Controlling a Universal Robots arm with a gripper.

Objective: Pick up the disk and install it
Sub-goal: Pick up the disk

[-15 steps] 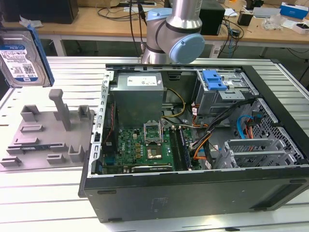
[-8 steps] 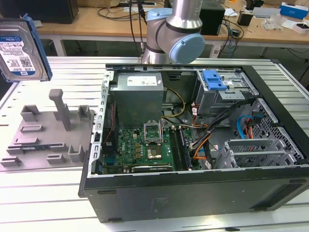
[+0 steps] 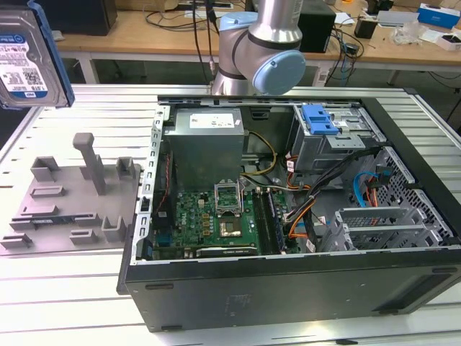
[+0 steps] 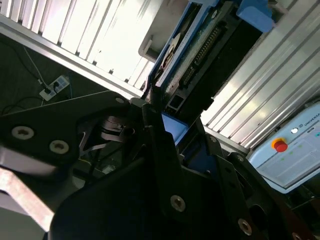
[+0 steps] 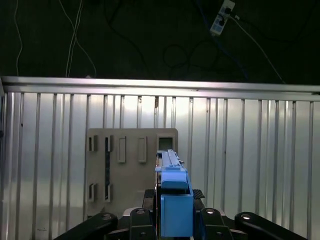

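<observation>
The disk, a silver hard drive with a white-and-blue label in a blue caddy, hangs high at the exterior view's far left, above the table's back corner. In the first wrist view the disk stands edge-on between the dark fingers of my gripper, which is shut on its lower end. In the second wrist view the disk reaches away from the gripper, its connector edge showing. Below it lies the grey fixture tray.
An open computer case lies on the ribbed aluminium table, with a silver drive cage topped by a blue latch at its back right. The grey fixture tray sits left of the case. The arm's joints rise behind it.
</observation>
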